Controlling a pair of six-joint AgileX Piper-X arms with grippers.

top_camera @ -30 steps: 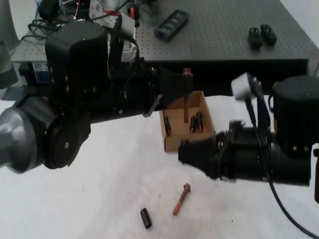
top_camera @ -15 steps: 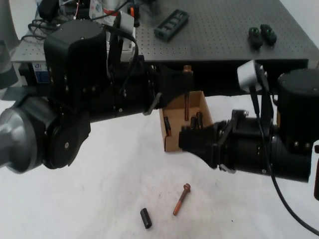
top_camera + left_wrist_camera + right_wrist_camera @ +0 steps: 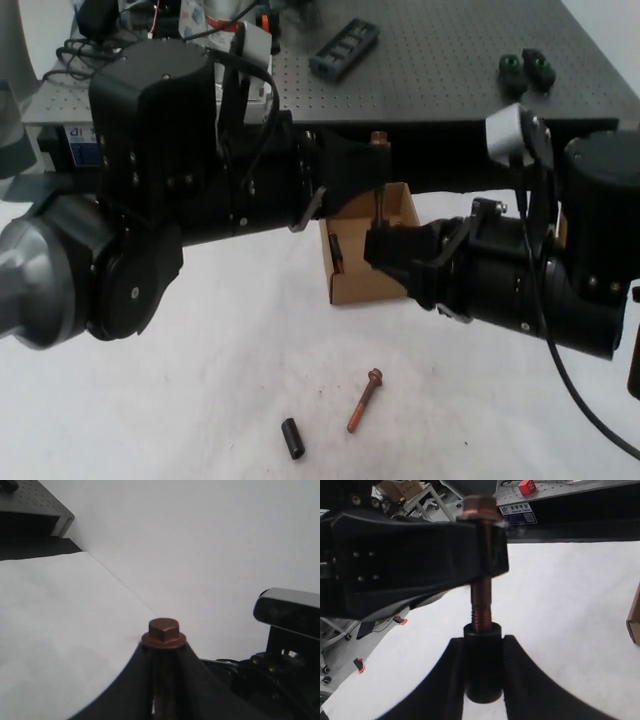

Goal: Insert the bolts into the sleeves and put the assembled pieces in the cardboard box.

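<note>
The left gripper (image 3: pixel 163 656) is clamped on a bolt (image 3: pixel 163 630), held upright with its head above the fingers. Directly below, the right gripper (image 3: pixel 483 642) is closed on a sleeve (image 3: pixel 482 672), and the bolt's threaded tip sits in the sleeve's mouth. Both grippers hang over the box (image 3: pixel 362 288), hiding most of its inside; a dark piece (image 3: pixel 335 253) lies along one side wall. On the cloth (image 3: pixel 220 380) lie a loose bolt (image 3: pixel 364 400) and a loose sleeve (image 3: pixel 292 438), near but apart. A tray (image 3: pixel 343 48) and two knobs (image 3: pixel 525 70) rest on the breadboard (image 3: pixel 440 80) behind.
</note>
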